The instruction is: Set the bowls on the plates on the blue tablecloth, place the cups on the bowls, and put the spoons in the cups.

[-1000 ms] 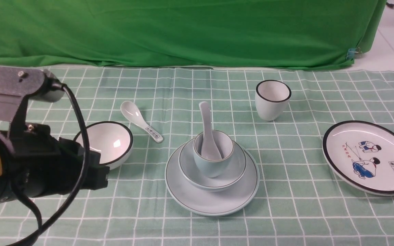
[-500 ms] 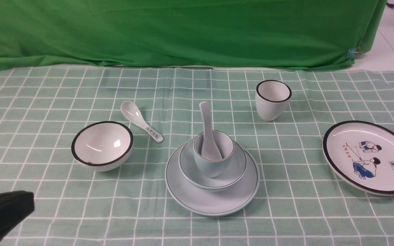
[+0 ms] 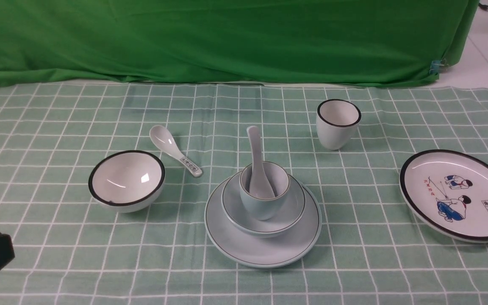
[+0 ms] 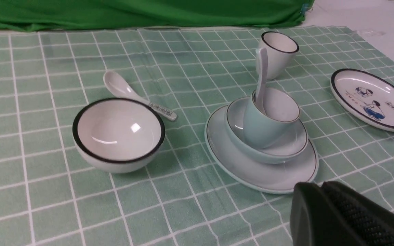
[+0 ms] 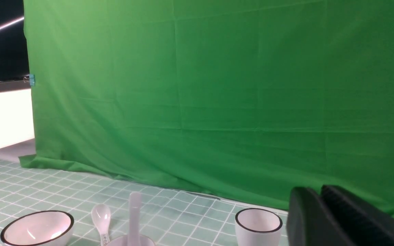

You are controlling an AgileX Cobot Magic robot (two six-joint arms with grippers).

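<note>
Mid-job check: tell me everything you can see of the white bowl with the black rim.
The white bowl is deep, round and glossy, apparently ceramic, with a black rim line and a light glint inside. It stands upright and empty, directly on the blue tablecloth, on the robot's left, not on a plate. The patterned spoon lies just behind it; whether they touch is unclear. No gripper touches it.

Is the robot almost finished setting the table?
About halfway. Done: the pale blue bowl sits on the pale blue plate, the pale blue cup in it, the plain spoon inside. Nothing is held; both pincers look shut and empty. Left: the white bowl, white cup and patterned spoon still lie apart from the cartoon plate.
</note>
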